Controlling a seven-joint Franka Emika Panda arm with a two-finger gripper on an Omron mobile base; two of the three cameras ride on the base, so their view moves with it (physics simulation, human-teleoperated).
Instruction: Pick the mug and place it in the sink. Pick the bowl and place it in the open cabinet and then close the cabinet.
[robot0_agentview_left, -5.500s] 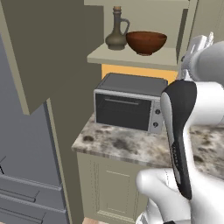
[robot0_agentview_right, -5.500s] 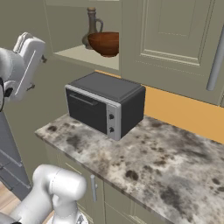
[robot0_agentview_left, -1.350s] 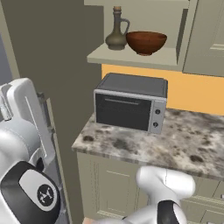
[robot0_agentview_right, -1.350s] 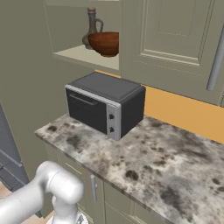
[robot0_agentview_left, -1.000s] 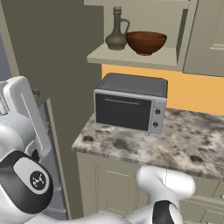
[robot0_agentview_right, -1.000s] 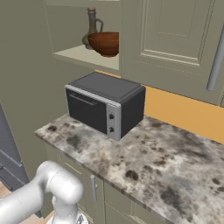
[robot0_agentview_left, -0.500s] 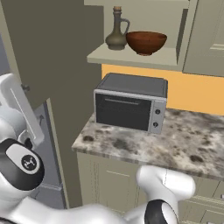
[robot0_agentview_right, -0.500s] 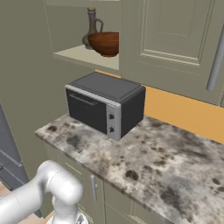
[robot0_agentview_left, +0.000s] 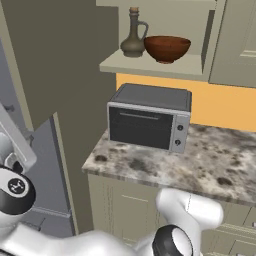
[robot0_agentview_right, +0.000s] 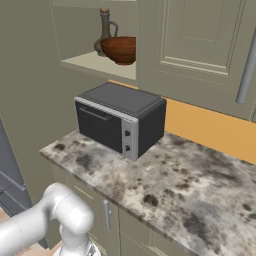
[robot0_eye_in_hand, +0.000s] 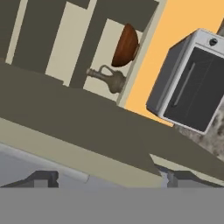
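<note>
The reddish-brown bowl (robot0_agentview_left: 167, 48) (robot0_agentview_right: 120, 50) (robot0_eye_in_hand: 126, 45) rests on the lower shelf of the open cabinet (robot0_agentview_left: 150, 68) (robot0_agentview_right: 95, 64), touching nothing but the shelf, beside a dark jug (robot0_agentview_left: 133, 40). The cabinet door (robot0_agentview_left: 65, 60) (robot0_eye_in_hand: 109, 127) stands swung out to the left. My gripper (robot0_eye_in_hand: 111, 181) is open and holds nothing, close to the door's outer edge and looking past it at the shelf. My hand (robot0_agentview_left: 15, 145) sits at the far left, low beside the door. The mug and the sink are out of view.
A dark toaster oven (robot0_agentview_left: 149, 117) (robot0_agentview_right: 120, 120) (robot0_eye_in_hand: 192, 87) stands on the speckled stone counter (robot0_agentview_left: 210, 160) under the shelf. A closed cabinet door with a grey bar handle (robot0_agentview_right: 247, 65) is to the right. The grey fridge (robot0_agentview_left: 45, 165) is left of the counter.
My arm has swung further left and lower beside the open door. The bowl, jug and door have not moved.
</note>
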